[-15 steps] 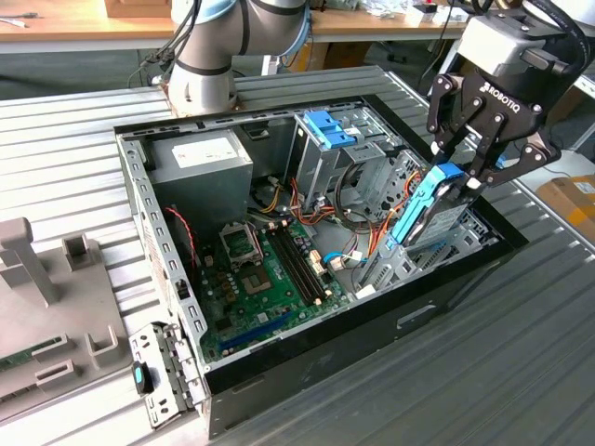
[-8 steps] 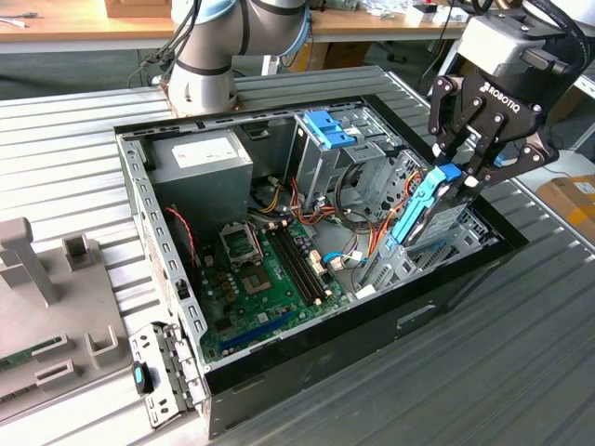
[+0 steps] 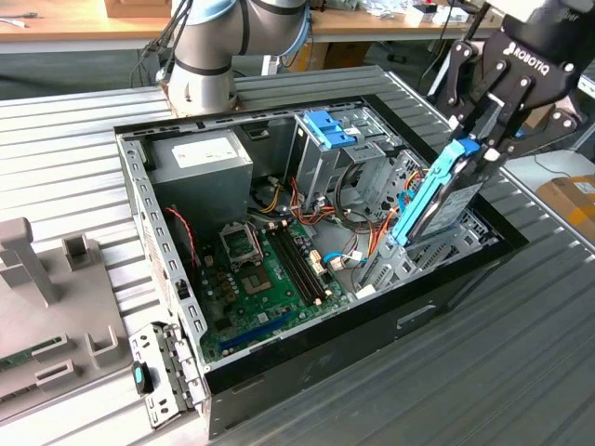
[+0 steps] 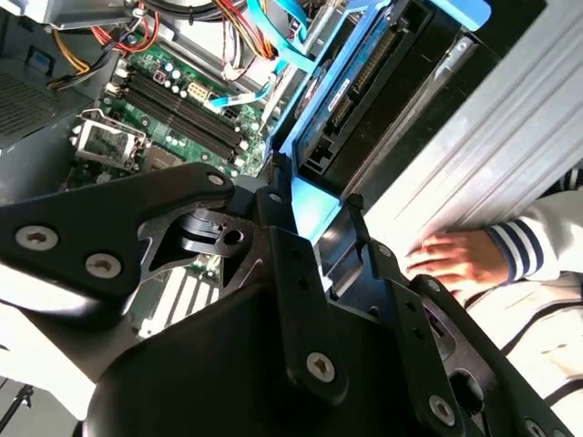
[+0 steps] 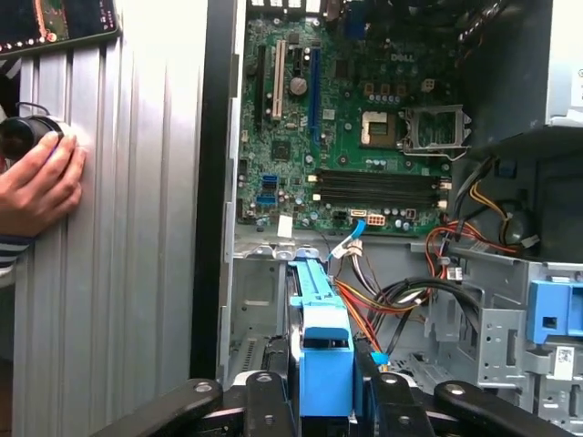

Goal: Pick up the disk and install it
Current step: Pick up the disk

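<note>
One gripper clenched on disk | disk on edge, leaning, exterior view's right | lower end inside computer case

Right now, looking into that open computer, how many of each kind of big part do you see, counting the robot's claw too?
disk, in a blue frame: 1
gripper, closed on that disk: 1
green circuit board: 1
grey box with a white sticker: 1
small blue latch: 1
Total: 5
</note>
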`<action>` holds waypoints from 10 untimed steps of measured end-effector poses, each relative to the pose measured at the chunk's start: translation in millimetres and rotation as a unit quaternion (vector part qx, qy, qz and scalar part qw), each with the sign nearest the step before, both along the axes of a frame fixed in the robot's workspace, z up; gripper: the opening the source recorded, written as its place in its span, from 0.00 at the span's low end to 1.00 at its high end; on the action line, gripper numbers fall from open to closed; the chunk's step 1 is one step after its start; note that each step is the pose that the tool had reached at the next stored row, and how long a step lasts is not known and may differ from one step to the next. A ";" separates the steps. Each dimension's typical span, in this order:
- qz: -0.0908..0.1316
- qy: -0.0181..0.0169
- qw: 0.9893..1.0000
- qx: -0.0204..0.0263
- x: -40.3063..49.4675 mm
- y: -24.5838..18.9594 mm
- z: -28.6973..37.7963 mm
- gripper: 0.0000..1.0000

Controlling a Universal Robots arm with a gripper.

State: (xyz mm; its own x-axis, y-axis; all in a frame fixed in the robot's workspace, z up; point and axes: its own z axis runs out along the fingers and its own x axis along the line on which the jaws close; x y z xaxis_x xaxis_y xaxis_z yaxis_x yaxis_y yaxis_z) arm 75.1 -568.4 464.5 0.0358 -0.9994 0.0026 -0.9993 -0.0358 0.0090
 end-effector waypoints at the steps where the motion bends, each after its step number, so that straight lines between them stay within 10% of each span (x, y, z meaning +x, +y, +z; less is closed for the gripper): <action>1: 0.000 0.000 1.000 0.000 0.0 0.0 8.0 0.36; 5: 0.000 -0.002 1.000 0.000 0.0 0.0 49.8 0.36; 10: 0.000 -0.003 1.000 0.000 0.0 0.1 82.6 0.36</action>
State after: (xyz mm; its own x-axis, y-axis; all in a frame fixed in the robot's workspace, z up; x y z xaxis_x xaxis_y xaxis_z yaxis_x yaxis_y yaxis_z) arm 75.1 -568.3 547.1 0.0358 -0.9994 0.0031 -0.9994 -0.0358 0.0040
